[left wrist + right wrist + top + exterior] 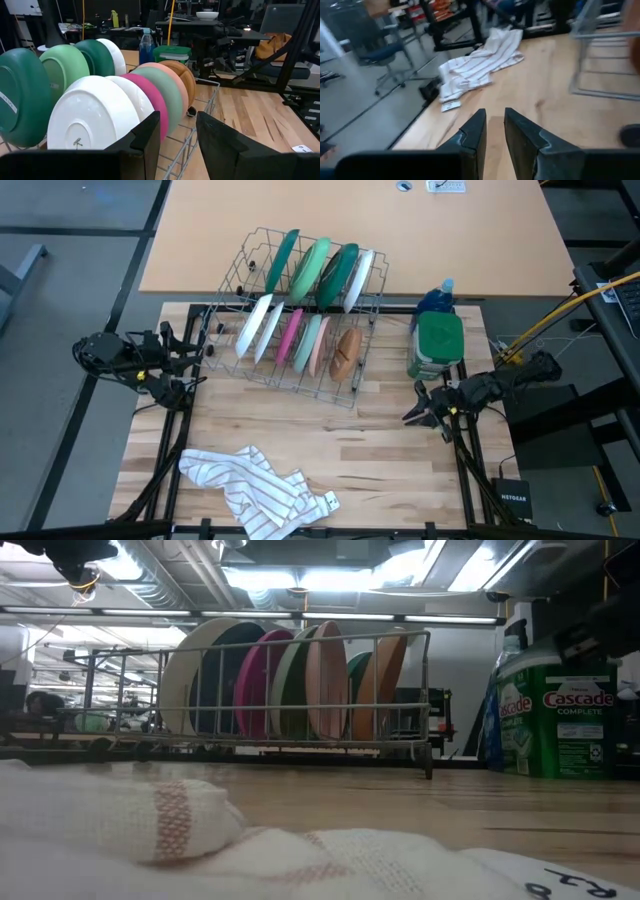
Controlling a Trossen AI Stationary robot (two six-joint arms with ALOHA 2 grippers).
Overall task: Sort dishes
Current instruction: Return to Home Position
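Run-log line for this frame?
dishes upright in dish rack | left gripper open, left of rack | right gripper nearly closed, by detergent tub

The wire rack [300, 320] fills the desk's [400, 450] far middle, its two rows packed with upright plates [318, 268] close together. A green-lidded container [438, 345] and blue bottle [437, 298] block the far right, leaving a narrow gap beside the rack. A striped cloth [255, 485] covers the near left; bare wood runs open between cloth and rack. The left tool [190, 363] and the right tool [415, 408] sit at the side edges.
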